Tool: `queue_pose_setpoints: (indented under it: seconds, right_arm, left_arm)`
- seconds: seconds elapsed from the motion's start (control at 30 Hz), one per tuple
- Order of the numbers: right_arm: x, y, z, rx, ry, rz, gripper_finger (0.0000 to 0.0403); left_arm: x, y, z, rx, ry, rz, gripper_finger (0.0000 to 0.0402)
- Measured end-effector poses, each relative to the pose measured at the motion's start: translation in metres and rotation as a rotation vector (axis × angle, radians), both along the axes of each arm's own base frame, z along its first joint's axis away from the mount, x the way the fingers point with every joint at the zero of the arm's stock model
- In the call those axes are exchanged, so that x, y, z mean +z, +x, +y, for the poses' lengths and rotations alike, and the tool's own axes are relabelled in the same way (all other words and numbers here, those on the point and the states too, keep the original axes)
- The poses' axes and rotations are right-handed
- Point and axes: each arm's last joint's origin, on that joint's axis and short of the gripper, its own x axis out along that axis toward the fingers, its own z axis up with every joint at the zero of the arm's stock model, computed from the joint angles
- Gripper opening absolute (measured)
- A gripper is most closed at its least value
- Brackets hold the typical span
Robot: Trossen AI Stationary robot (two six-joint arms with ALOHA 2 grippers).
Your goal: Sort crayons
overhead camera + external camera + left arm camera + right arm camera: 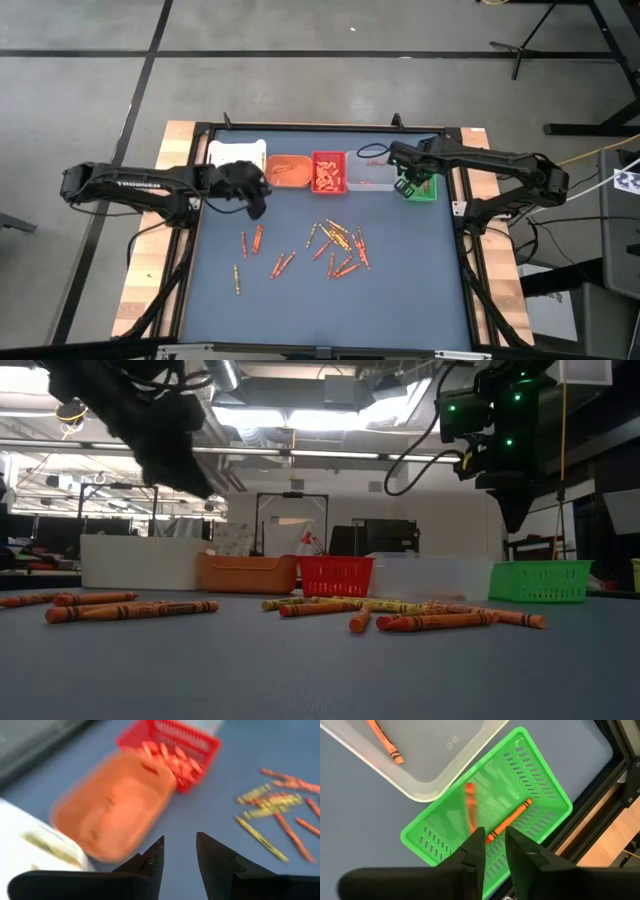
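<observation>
Orange-red and yellowish crayons (338,243) lie scattered on the dark mat, with a smaller group (254,240) farther left. My right gripper (492,842) hangs open above the green bin (490,820), pointing down. One orange crayon (509,822) lies on the bin's floor. A second, blurred crayon (469,806) shows just past the fingertips, over the bin. My left gripper (179,857) is open with nothing between its fingers, above the mat beside the orange bin (112,805).
Along the far edge stand a white bin (237,153), the orange bin (288,170), a red bin (329,172) with several crayons, a clear bin (370,172) holding one crayon (382,737), and the green bin (422,188). The mat's near edge is bare.
</observation>
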Motion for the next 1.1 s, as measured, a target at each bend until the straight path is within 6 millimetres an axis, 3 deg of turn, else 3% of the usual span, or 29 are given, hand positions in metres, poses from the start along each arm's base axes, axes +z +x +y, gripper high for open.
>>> queue_pose_setpoints:
  seconds: [0.23,0.47,0.83,1.1]
  right_arm:
    - [0.000,0.000,0.000,0.002,0.000,-0.001,0.0114]
    - [0.000,0.000,0.000,0.002,-0.001,-0.003,0.0119]
    - [0.000,0.000,0.000,0.002,-0.001,-0.003,0.0120]
    - [0.000,0.003,-0.001,0.002,-0.011,-0.029,0.0120]
  left_arm:
    - [-0.015,-0.013,-0.029,0.108,-0.271,0.132,0.0098]
    - [-0.022,-0.026,-0.049,0.260,-0.543,0.230,0.0098]
    - [-0.026,-0.030,-0.067,0.489,-0.745,0.236,0.0098]
    - [-0.047,-0.021,-0.082,0.626,-0.833,0.394,0.0098]
